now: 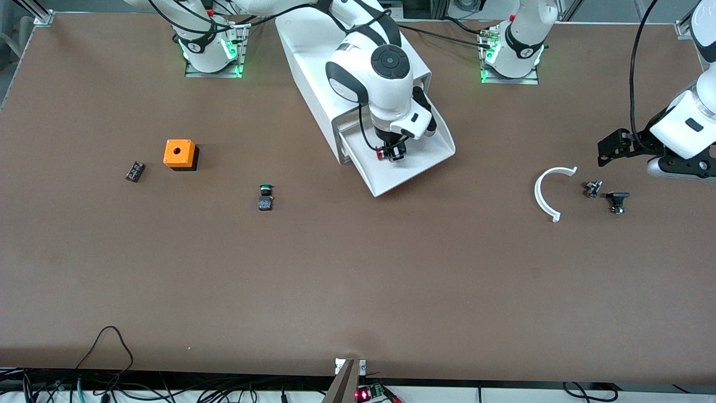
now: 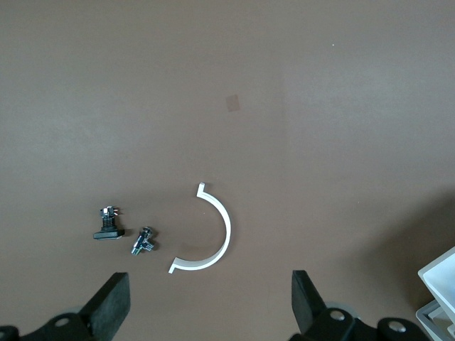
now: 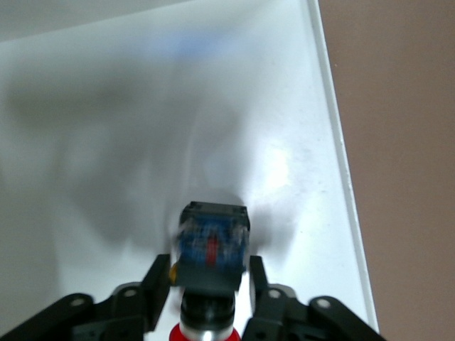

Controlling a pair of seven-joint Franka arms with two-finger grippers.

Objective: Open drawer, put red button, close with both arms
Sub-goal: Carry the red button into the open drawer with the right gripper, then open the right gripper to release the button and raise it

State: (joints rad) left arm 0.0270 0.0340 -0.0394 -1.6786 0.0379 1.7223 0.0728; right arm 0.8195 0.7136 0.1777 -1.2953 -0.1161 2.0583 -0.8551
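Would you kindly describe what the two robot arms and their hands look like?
Both arms are glossy white with rounded segments and dark grey joint bands; the right arm shows a round dark grey cap. Black cables run along them, and green lights glow at their bases. The right hand and left hand are black, each with two blocky fingers.

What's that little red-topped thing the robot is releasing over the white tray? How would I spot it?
Find the big white cabinet between the two arm bases; its bottom drawer is pulled open. Over that drawer hangs the right tool, letting go of the red button. It has a round red cap on a dark blocky body, unlike the green-capped button lying on the table.
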